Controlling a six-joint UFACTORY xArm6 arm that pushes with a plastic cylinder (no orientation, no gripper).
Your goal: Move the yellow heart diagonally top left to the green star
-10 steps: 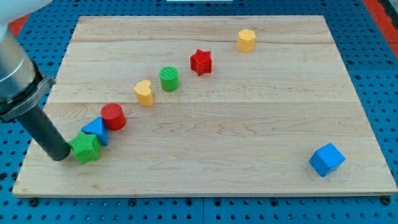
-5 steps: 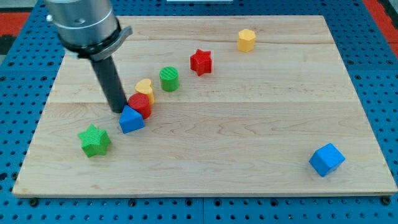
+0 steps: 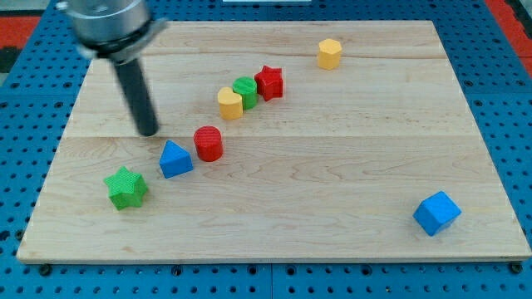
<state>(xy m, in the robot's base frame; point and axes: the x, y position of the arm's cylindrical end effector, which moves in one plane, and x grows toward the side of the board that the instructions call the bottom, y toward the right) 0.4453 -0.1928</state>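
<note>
My tip (image 3: 149,131) rests on the wooden surface (image 3: 332,166), clear of all blocks; there is no hand on this rod. The yellow heart (image 3: 230,103) sits at the tip's 2 o'clock, touching the green cylinder (image 3: 245,90). The green star (image 3: 126,187) lies well apart, at the heart's 8 o'clock, beyond the red cylinder (image 3: 208,143) and blue block (image 3: 174,159).
</note>
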